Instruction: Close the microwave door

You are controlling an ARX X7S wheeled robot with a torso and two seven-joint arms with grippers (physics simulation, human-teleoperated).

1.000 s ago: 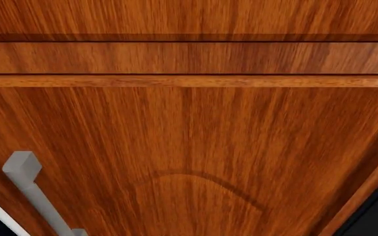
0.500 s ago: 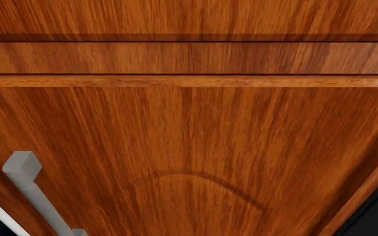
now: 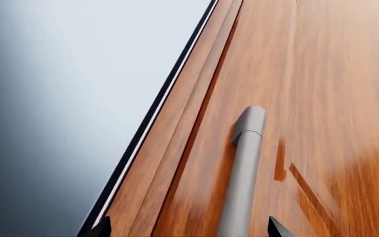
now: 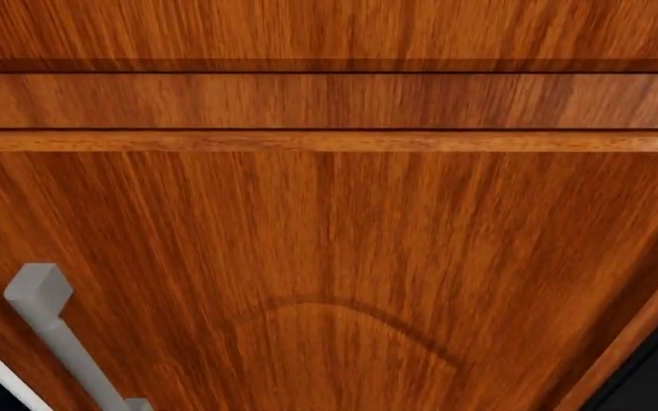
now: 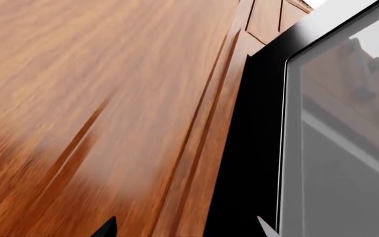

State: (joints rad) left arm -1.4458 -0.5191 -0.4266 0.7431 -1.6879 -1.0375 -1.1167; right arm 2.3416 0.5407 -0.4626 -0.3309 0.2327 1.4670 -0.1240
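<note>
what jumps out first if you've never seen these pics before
A reddish wooden cabinet door fills nearly the whole head view, with a grey bar handle at its lower left. In the right wrist view, a black-framed microwave door with a glass window sits beside the wood. Only the tips of each end effector show, at the wrist views' edges.

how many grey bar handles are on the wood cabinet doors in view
1: a grey bar handle on the wood cabinet door, low at the head view's left. More may lie outside the frames.

Wooden cabinet door [image 4: 341,257] — grey bar handle [image 4: 55,334] on it
</note>
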